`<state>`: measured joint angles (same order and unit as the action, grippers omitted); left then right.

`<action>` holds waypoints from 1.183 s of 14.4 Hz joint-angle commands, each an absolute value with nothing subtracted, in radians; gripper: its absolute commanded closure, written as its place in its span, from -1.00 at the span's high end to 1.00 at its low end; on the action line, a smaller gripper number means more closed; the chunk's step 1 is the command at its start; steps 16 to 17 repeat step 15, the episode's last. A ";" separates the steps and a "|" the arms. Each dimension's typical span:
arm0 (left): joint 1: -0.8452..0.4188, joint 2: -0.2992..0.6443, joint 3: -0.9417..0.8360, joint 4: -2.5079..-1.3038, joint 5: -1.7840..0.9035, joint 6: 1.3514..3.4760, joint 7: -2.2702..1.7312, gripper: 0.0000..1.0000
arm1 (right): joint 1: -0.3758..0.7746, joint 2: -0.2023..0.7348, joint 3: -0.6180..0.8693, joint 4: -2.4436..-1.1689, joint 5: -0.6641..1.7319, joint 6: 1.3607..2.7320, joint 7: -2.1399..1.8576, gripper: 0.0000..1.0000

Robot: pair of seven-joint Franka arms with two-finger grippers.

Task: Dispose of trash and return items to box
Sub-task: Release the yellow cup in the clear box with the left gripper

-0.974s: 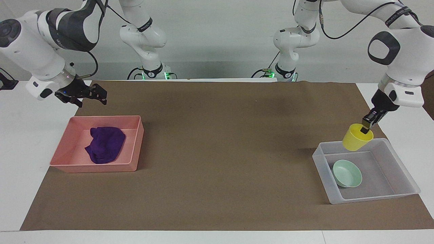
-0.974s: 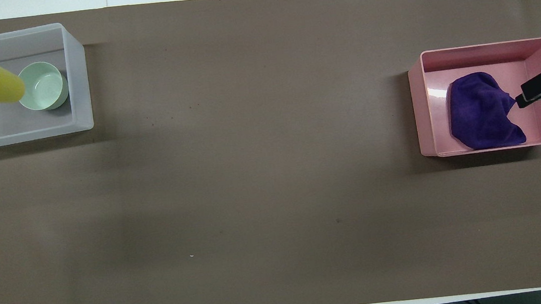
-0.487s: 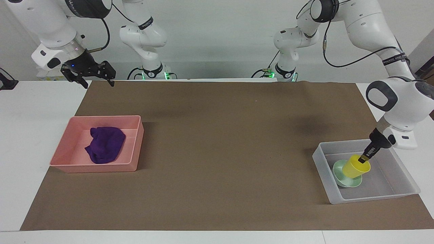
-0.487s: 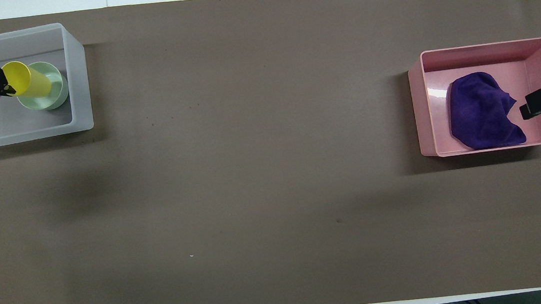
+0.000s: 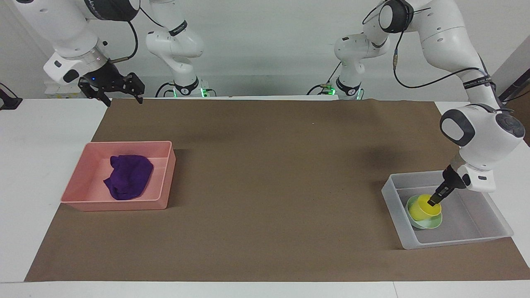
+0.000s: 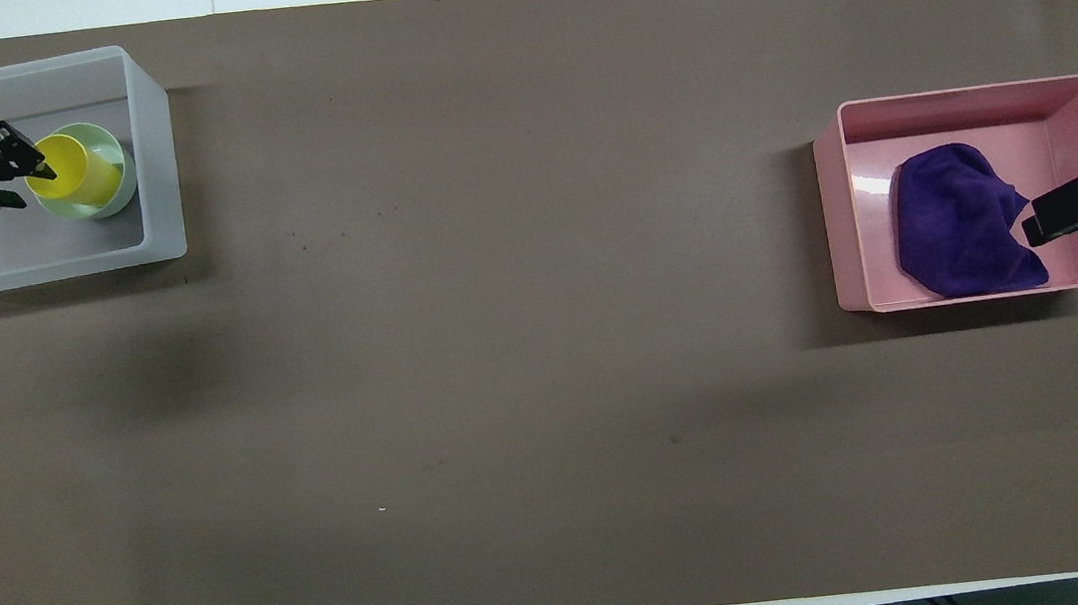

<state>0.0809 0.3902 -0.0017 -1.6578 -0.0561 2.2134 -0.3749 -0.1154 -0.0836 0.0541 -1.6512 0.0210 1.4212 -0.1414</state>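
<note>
Your left gripper [image 5: 434, 202] is down inside the box [image 5: 492, 238] at the left arm's end of the table, its fingers opening around the rim of the cup [image 5: 423, 207] on the side away from the table's middle. The cup sits in the bowl [image 5: 428, 224], tipped a little, its mouth turned up toward the gripper. So the cup lies straight under the fingers; to my eye the release calls for parting them and rising clear without dragging the rim sideways. The rag [image 5: 128, 176] lies in the pink tray [image 5: 124, 205]. Your right gripper [image 5: 118, 89] waits high over the outer end of that tray, fingers apart and empty.
</note>
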 commanded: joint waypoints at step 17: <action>-0.064 -0.026 -0.006 -1.674 -0.002 1.672 0.018 1.00 | -0.097 -0.101 0.055 -1.672 0.026 1.424 -0.132 0.99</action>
